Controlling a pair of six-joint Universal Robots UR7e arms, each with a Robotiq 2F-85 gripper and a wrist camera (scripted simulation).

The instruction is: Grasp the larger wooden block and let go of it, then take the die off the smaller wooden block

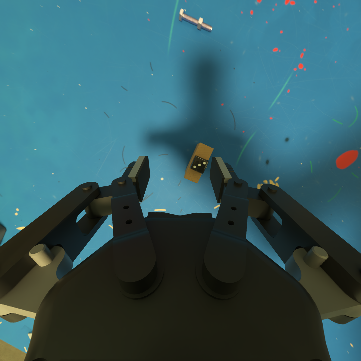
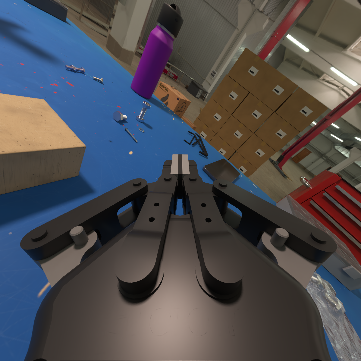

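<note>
In the left wrist view a small wooden block (image 1: 203, 151) lies on the blue table with a black die (image 1: 199, 164) on top of it, three pale pips up. My left gripper (image 1: 179, 170) is open and empty, well above the table, with the block and die seen between its fingertips, nearer the right finger (image 1: 219, 175). In the right wrist view the larger wooden block (image 2: 33, 140) lies flat on the table to the left. My right gripper (image 2: 180, 163) is shut and empty, to the right of that block and apart from it.
A bolt with a nut (image 1: 194, 20) lies far ahead in the left wrist view. The right wrist view shows a purple bottle (image 2: 154, 56), bolts (image 2: 142, 112), a nail (image 2: 131, 134), hex keys (image 2: 197, 142) and a dark phone (image 2: 221, 169) near the table edge. A red tool cabinet (image 2: 332, 201) stands beyond.
</note>
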